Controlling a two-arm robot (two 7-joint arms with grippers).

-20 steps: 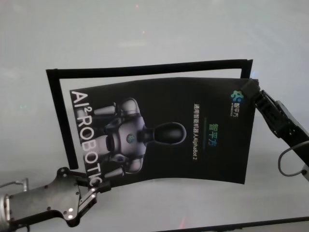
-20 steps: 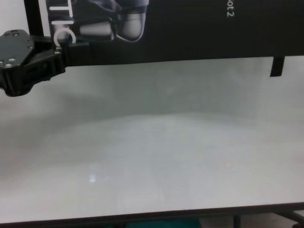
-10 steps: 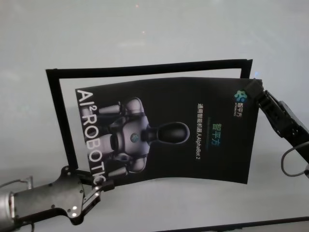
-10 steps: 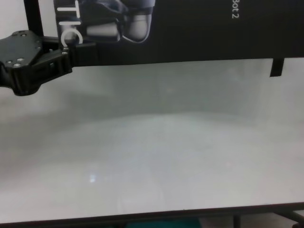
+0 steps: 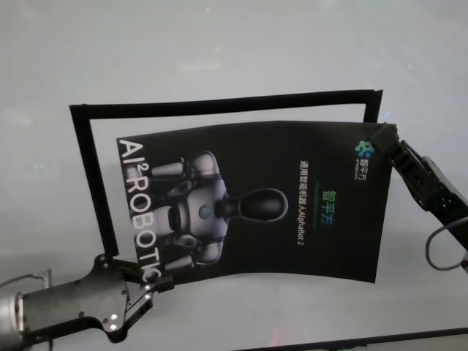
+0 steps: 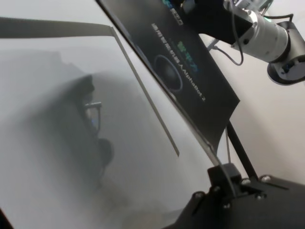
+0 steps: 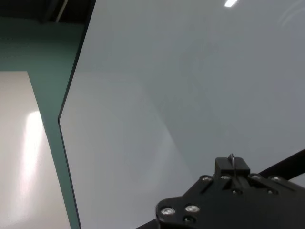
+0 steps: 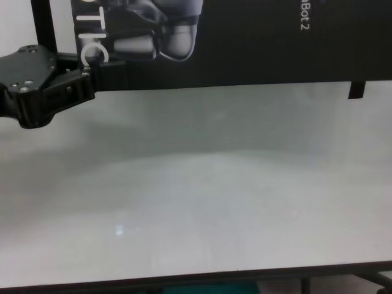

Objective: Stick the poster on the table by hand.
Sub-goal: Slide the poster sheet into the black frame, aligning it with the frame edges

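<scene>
I am gripping the poster (image 5: 256, 197) over the counter (image 5: 219, 51): left tool (image 5: 150, 281) pinching its near-left corner, right tool (image 5: 385, 137) pinching its far-right corner.

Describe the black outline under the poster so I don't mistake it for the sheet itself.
On the pale table, the glossy black poster hangs between the left gripper and right gripper. The thin black frame shows past its far and left edges. It is only narrow bars around bare table, with no print.

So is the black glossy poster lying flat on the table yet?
Not yet: the black glossy poster hangs bowed, pinched between left gripper and right gripper.
</scene>
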